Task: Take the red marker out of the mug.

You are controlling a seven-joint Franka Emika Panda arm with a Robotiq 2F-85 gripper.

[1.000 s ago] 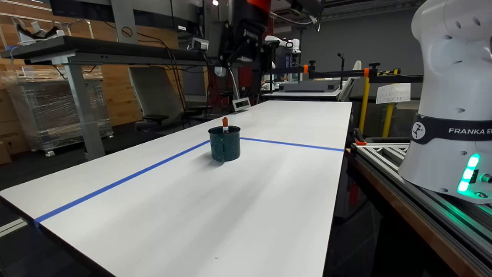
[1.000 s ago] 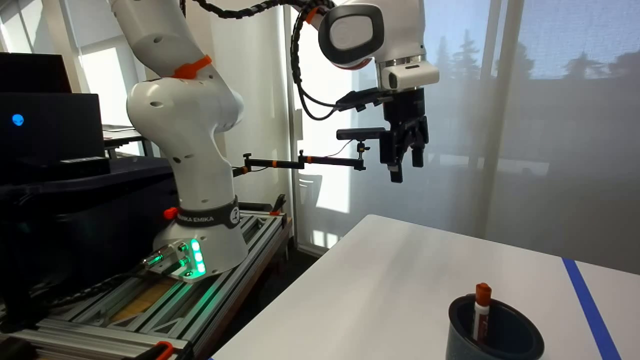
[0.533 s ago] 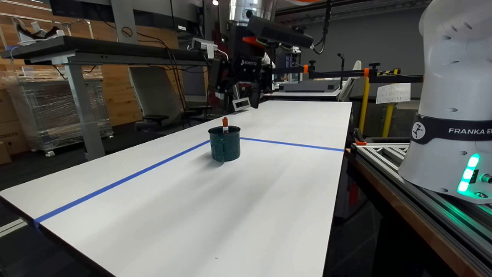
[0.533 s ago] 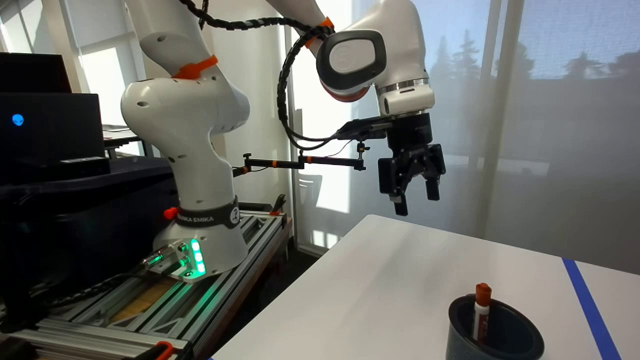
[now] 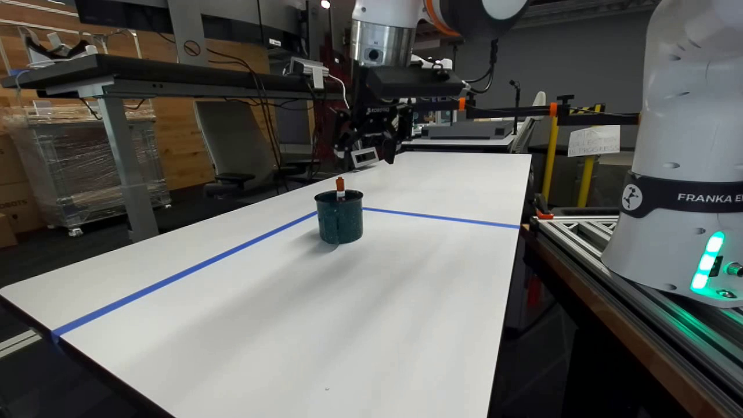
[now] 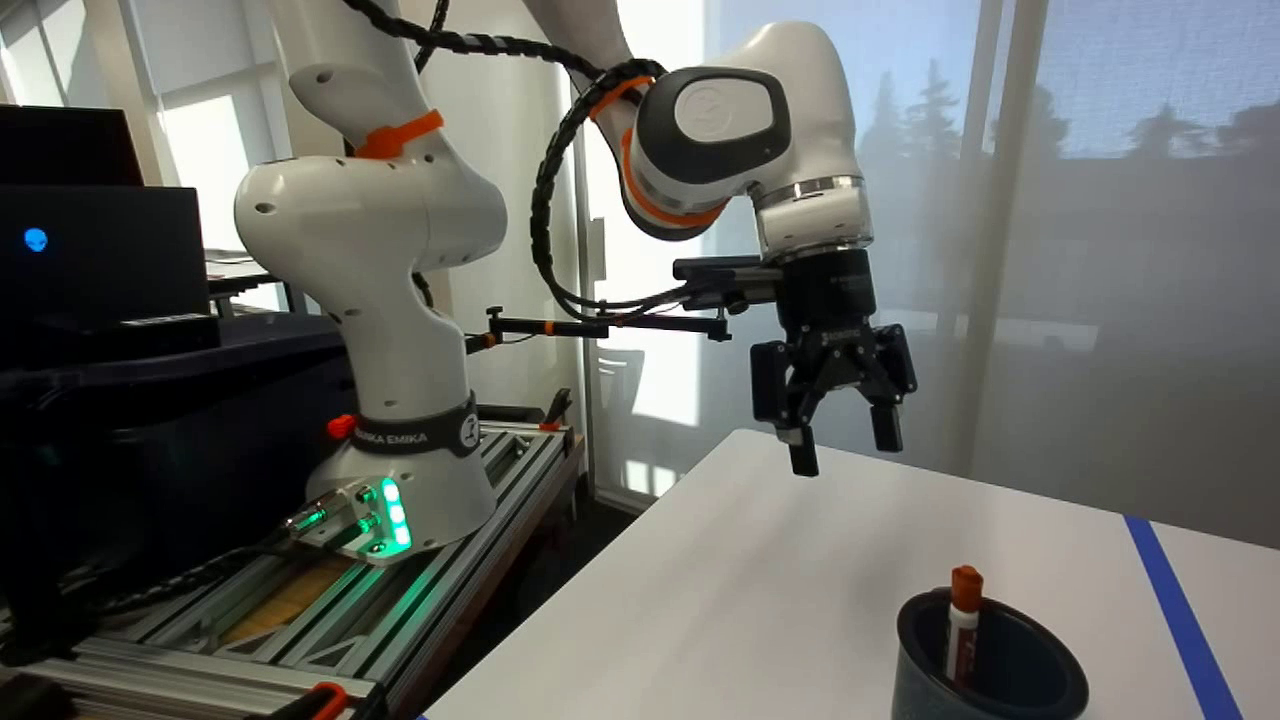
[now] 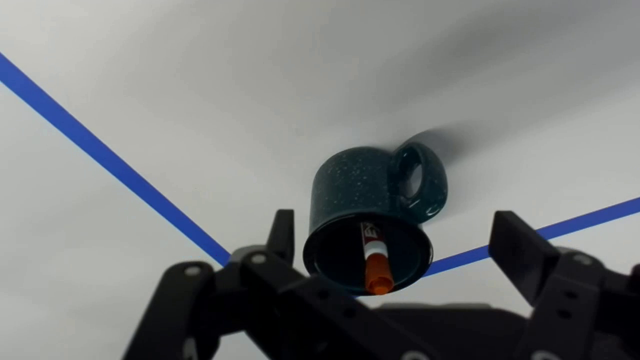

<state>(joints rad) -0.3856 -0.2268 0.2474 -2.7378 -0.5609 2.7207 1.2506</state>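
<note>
Mug point(image 7: 352, 187): speckled dark teal, upright, well in from my edge of the bench point(image 5: 418, 325). In it I note the red marker point(image 7: 376, 262), nearly upright, orange-red cap above the rim.

1 red marker point(image 7: 375, 256) in the mug point(image 7: 350, 185), hand point(image 7: 392, 227) spread wide.

I have brought my pincer point(image 6: 846, 457) down over the last second, closer to the table point(image 6: 750, 560) and the mug point(image 6: 1020, 660). It has also turned, and its fingers point(image 6: 804, 458) show farther apart in an exterior view. My black wrist bar point(image 5: 415, 82) (tilted half a second ago) has swung nearly level in an exterior view.
</note>
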